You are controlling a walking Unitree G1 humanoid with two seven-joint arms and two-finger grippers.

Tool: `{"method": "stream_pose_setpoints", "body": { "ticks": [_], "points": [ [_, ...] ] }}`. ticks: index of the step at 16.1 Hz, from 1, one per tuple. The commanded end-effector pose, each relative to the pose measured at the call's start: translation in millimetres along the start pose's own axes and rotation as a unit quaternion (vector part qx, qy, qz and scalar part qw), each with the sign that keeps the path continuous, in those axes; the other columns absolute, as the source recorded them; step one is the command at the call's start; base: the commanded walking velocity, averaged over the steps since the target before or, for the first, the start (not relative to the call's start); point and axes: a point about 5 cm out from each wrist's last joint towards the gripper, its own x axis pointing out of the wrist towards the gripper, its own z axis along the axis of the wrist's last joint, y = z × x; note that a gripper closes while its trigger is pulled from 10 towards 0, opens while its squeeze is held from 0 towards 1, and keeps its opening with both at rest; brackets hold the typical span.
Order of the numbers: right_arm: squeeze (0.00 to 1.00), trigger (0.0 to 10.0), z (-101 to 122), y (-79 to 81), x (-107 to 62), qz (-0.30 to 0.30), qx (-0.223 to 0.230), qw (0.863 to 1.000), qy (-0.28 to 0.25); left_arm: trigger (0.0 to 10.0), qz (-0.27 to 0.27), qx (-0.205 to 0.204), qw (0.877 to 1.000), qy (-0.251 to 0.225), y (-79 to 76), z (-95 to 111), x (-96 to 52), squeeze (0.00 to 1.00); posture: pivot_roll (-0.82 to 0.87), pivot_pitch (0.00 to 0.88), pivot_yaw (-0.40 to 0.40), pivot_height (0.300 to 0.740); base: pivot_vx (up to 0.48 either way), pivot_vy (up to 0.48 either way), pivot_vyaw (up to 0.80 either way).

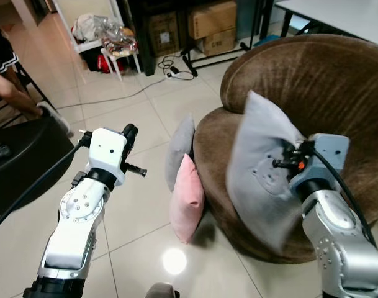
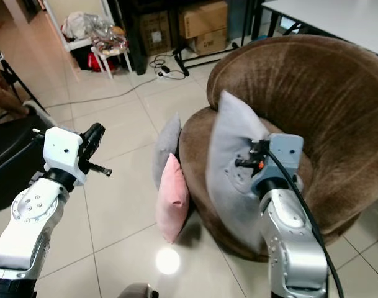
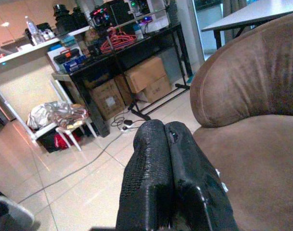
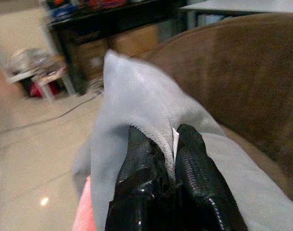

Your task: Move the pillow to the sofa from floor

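right gripper [image 4: 168, 159] pinched the grey pillow [image 1: 263, 167] above the sofa [image 1: 337, 93], not yet released; left gripper [image 3: 168, 183] clenched, empty.

No readable text anywhere in the scene.

The cardboard boxes [image 1: 208, 22] under the black shelving carry small printed marks and labels, but they are too small and blurred to make out; nothing else bears legible words, numbers, or brand names.

person [image 1: 5, 74]: cut off at upper-left edge | grey floor pillow [image 1: 179, 149]: lower part hidden behind pink pillow [image 1: 187, 198] | table [image 1: 337, 15]: cropped upper right
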Motion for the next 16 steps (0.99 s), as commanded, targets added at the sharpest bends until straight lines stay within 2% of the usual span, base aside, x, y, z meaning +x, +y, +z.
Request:
{"method": "stream_pose_setpoints", "body": {
  "ticks": [1, 4, 6, 10, 11, 14, 16],
  "points": [
    [0.00, 10.0, 16, 2.7, 1.4, -0.009, 0.001, 0.998, -0.058, 10.0, 0.009, 0.012, 1.000, 0.000, 5.8, 0, 0.0, 0.00, -0.13, 0.000, 0.092, 0.740, 0.000, 0.000, 0.00],
    [0.00, 10.0, 16, 2.4, 5.1, -0.011, 0.057, 0.995, -0.080, 10.0, 0.016, 0.018, 1.000, 0.000, 11.4, -2, 0.1, 0.00, -0.11, 0.000, 0.095, 0.740, 0.000, 0.000, 0.00],
    [0.00, 10.0, 16, 2.2, 6.6, -0.003, 0.073, 0.994, -0.085, 10.0, 0.017, 0.019, 1.000, -0.006, 13.6, 0, 2.5, 0.00, -0.10, 0.000, 0.100, 0.740, 0.000, 0.000, 0.00],
    [0.00, 10.0, 8, 3.8, 7.8, -0.007, 0.075, 0.995, -0.066, 10.0, 0.011, 0.017, 1.000, -0.013, 14.8, 3, 5.2, 0.00, -0.09, 0.000, 0.105, 0.740, 0.195, 0.000, 0.00],
    [0.00, 10.0, 8, 2.2, 9.4, -0.026, 0.049, 0.996, -0.067, 10.0, 0.010, 0.017, 1.000, -0.013, 14.3, 3, 6.1, 0.00, -0.10, 0.000, 0.107, 0.740, 0.262, 0.000, 0.80],
    [0.00, 10.0, 16, 8.1, 12.7, -0.009, 0.089, 0.992, -0.089, 10.0, 0.009, 0.014, 1.000, -0.014, 13.7, 3, 9.0, 0.00, -0.11, 0.000, 0.106, 0.740, 0.265, 0.000, 0.49],
    [0.00, 10.0, 18, 8.2, 12.3, -0.008, 0.086, 0.992, -0.093, 10.0, 0.007, 0.011, 1.000, -0.015, 12.0, 2, 9.7, 0.00, -0.12, 0.000, 0.101, 0.740, 0.262, 0.000, 0.00]
  ]
}}
